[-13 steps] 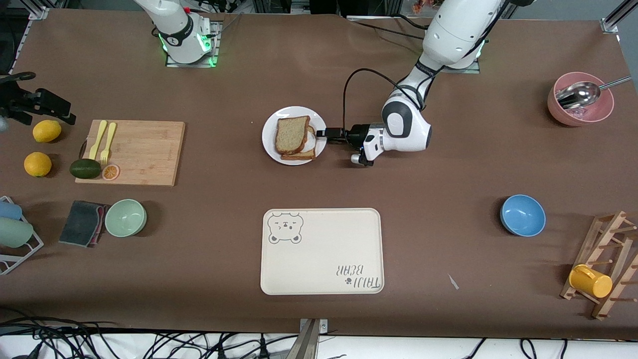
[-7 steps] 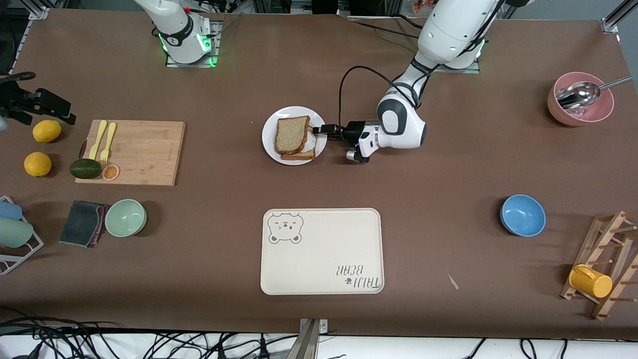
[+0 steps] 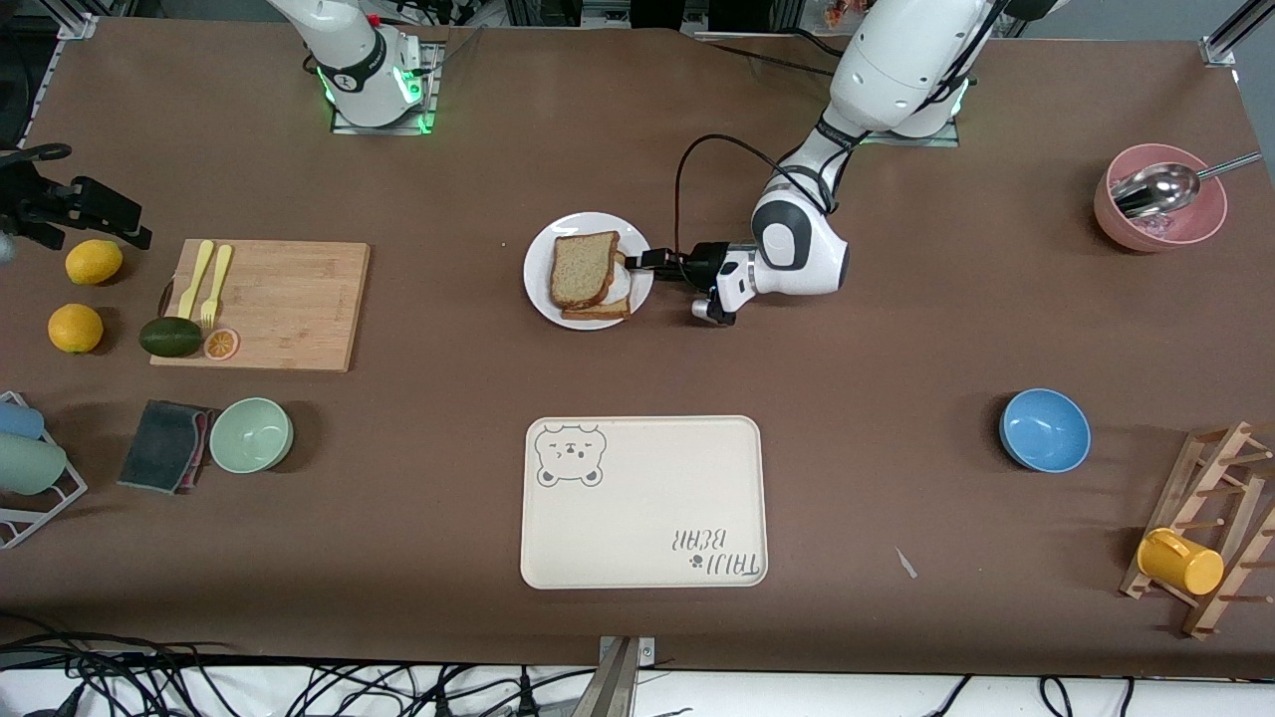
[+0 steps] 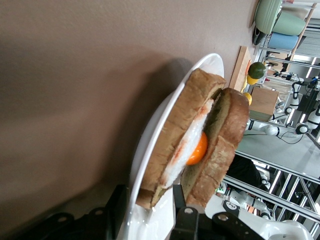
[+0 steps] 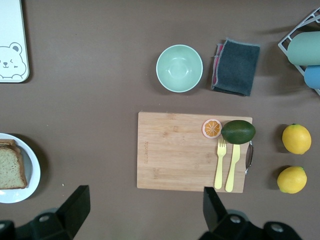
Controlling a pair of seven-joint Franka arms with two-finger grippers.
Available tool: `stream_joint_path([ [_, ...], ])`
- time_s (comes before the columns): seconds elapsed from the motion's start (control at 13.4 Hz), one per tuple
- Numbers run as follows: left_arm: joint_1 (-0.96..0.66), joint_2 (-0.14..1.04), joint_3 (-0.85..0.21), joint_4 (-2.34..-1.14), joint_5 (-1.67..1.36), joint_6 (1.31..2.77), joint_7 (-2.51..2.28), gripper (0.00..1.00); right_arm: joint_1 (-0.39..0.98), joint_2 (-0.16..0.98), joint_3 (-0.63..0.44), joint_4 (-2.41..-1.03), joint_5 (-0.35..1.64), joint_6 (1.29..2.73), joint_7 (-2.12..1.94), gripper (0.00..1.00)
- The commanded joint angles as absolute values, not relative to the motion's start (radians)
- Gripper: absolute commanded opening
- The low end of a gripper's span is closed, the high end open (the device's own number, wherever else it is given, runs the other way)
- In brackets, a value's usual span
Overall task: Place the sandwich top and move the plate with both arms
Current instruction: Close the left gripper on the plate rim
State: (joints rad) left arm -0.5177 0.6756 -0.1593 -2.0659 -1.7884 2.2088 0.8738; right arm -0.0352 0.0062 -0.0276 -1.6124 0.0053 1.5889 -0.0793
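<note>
The bread slice (image 3: 584, 267) lies on the egg, on the plate (image 3: 543, 296), at 12 o'clock from the tray (image 3: 643, 502). The plate is hard and slippery. The left gripper (image 3: 640, 262) is closing its fingers (image 4: 186, 225) at the plate's rim, not yet a hold. The right gripper (image 5: 141, 210) waits, open and empty, over the cutting board (image 5: 175, 152).

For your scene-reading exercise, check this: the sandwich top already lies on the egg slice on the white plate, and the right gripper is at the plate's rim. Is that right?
Not quite: the left gripper is at the rim of the plate, as the front view shows. The right gripper hangs open above the cutting board. The sandwich top does lie on the egg slice.
</note>
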Motion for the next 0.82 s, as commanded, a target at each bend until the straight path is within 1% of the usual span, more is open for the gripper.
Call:
stream_joint_path([
  [0.0, -0.526, 0.677, -0.160, -2.063, -1.832, 2.223, 0.919, 0.37, -0.041, -0.008, -0.023, -1.620, 0.023, 1.582, -0.080, 1.00],
  [0.22, -0.525, 0.676, -0.160, -2.059, -1.829, 2.221, 0.920, 0.27, -0.041, -0.008, -0.023, -1.620, 0.023, 1.582, -0.080, 1.00],
  [0.45, -0.520, 0.675, -0.160, -2.054, -1.822, 2.221, 0.922, 0.22, -0.041, -0.008, -0.023, -1.620, 0.025, 1.582, -0.080, 1.00],
  [0.52, -0.520, 0.675, -0.160, -2.054, -1.818, 2.221, 0.922, 0.16, -0.041, -0.008, -0.023, -1.620, 0.023, 1.582, -0.080, 1.00],
  [0.74, -0.520, 0.676, -0.160, -2.048, -1.816, 2.220, 0.937, 0.04, -0.041, -0.008, -0.023, -1.620, 0.023, 1.582, -0.080, 1.00],
])
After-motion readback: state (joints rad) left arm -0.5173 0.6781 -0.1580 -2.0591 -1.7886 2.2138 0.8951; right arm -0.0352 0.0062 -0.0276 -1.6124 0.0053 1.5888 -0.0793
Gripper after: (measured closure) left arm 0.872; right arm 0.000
